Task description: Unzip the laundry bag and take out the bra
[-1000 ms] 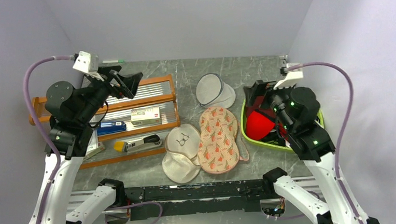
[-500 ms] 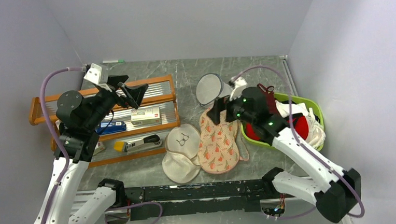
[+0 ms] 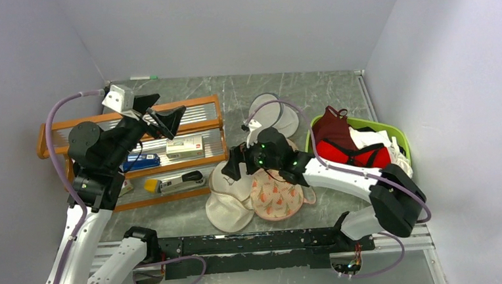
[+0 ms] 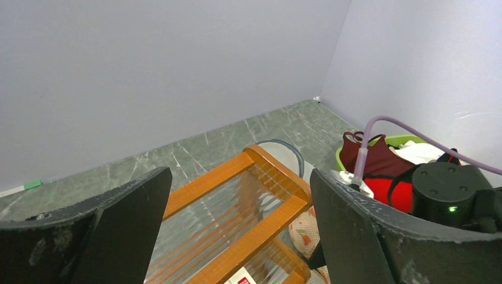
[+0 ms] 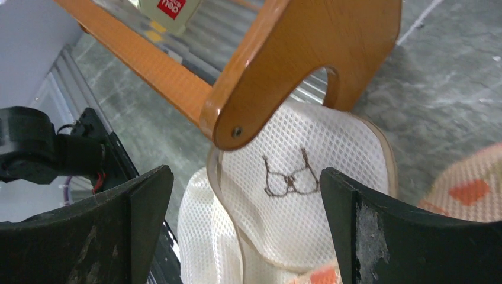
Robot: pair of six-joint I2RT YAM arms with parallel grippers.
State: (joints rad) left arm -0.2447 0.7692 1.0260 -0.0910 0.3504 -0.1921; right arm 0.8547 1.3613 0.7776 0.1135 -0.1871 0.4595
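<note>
A peanut-shaped, padded pale pink laundry bag (image 3: 275,196) with red-orange motifs lies at lower centre of the top view, partly under the right arm. The right gripper (image 5: 243,177), fingers wide apart, hangs over a cream honeycomb-mesh bag (image 5: 355,154) marked with a dark bra-shaped outline. The left gripper (image 4: 237,183) gapes above a varnished orange wooden rack (image 4: 213,180).

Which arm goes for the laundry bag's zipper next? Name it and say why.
Right. The right claw, open, hangs low over the cream mesh bag, next to the laundry bag. The left claw, also open, is raised above the wooden rack, farther away.
</note>
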